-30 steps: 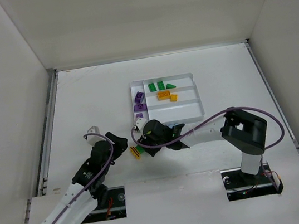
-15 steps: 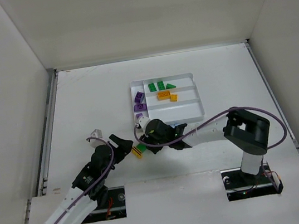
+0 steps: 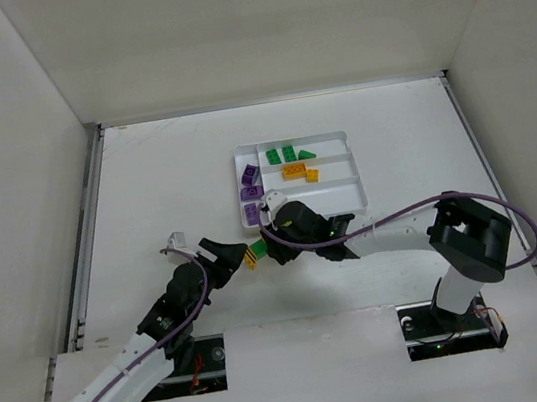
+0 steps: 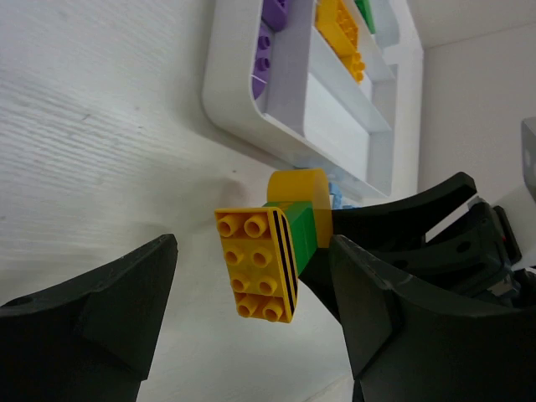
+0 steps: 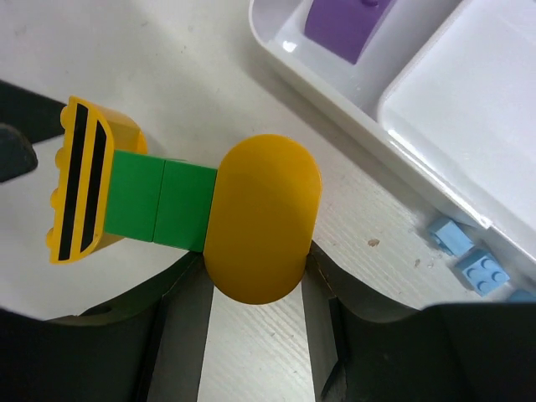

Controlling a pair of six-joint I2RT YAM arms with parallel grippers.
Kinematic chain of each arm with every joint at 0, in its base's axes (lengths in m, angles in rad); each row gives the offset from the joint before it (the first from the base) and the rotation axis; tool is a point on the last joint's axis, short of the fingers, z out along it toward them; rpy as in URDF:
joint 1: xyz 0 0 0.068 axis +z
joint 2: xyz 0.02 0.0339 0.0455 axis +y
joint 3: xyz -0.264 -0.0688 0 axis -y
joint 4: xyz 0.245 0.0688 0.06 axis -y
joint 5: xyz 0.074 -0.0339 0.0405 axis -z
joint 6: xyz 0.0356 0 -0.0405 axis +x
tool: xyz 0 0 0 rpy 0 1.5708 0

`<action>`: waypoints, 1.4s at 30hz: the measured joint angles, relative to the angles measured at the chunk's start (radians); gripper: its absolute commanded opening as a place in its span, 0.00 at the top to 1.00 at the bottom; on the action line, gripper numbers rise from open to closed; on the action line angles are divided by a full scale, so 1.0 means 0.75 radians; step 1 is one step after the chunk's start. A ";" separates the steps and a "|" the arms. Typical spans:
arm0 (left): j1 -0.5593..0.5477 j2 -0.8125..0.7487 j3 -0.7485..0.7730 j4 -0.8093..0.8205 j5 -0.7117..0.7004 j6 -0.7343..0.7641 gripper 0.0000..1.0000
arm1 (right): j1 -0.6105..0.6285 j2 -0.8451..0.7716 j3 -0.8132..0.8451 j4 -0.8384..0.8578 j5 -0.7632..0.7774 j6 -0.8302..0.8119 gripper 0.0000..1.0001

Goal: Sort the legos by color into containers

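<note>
My right fingers (image 5: 177,322) are clamped on the yellow rounded piece (image 5: 264,218), pinching it from both sides. That piece is one end of a little three-piece lego stack. Sticking out past the fingertips is a green brick (image 5: 163,205), and on the far end of that sits a yellow brick with black stripes (image 5: 84,193).

My left fingers (image 4: 100,322) are spread wide apart, and the striped brick sits right in the gap between them. There's clear space on one side. The other finger is just beside the green brick, and from the wrist cam I honestly can't tell if it's touching.

From the top cam, the two sets of fingers point at each other with the stack bridging them.

The white tray (image 3: 340,135) sits on the table (image 3: 164,176) just beyond the right fingers. Its narrow side section, the one closest to those fingers, holds purple bricks (image 3: 249,174). The long section farthest from them has green bricks (image 3: 287,154), and the next one in has yellow-orange bricks (image 3: 296,170). A few tiny light-blue bricks (image 5: 469,255) lie on the table against the tray's outer wall, near the right fingers.
</note>
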 measured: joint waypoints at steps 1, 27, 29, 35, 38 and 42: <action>-0.008 0.015 -0.001 0.037 -0.001 -0.007 0.29 | -0.005 -0.008 0.000 0.000 -0.001 0.014 0.58; -0.030 0.412 0.002 0.602 0.007 -0.026 0.48 | -0.081 -0.122 0.001 -0.021 -0.032 0.209 0.60; -0.032 0.422 0.004 0.620 0.010 -0.024 0.50 | -0.082 -0.122 0.001 -0.021 -0.032 0.214 0.60; -0.037 0.434 0.015 0.659 0.012 -0.030 0.59 | -0.082 -0.123 0.001 -0.021 -0.042 0.241 0.60; -0.038 0.435 0.028 0.663 0.005 -0.030 0.62 | -0.084 -0.132 0.001 -0.022 -0.056 0.256 0.60; -0.039 0.434 0.046 0.670 0.004 -0.045 0.67 | -0.093 -0.159 0.001 -0.025 -0.067 0.274 0.60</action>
